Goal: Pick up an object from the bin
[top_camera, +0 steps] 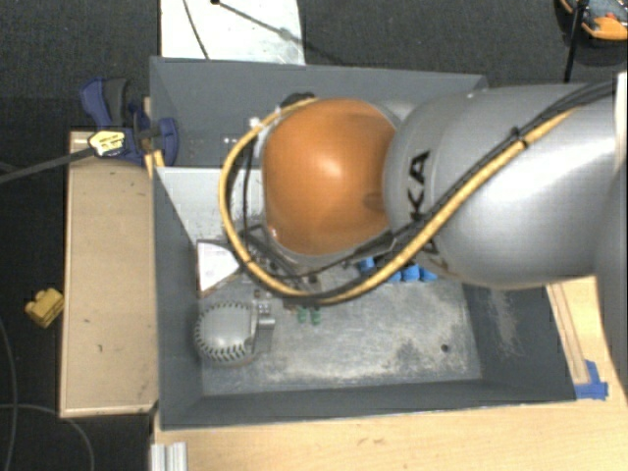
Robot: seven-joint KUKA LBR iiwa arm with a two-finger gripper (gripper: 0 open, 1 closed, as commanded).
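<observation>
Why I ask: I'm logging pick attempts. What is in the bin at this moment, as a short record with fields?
bin: grey metal, floor dusty
arm: reaches in from the right, its orange cover above the bin's middle
front left floor: grey ribbed round thing, lying free
left side: white flat piece
beneath arm: blue thing, partly hidden
held thing: cannot tell
</observation>
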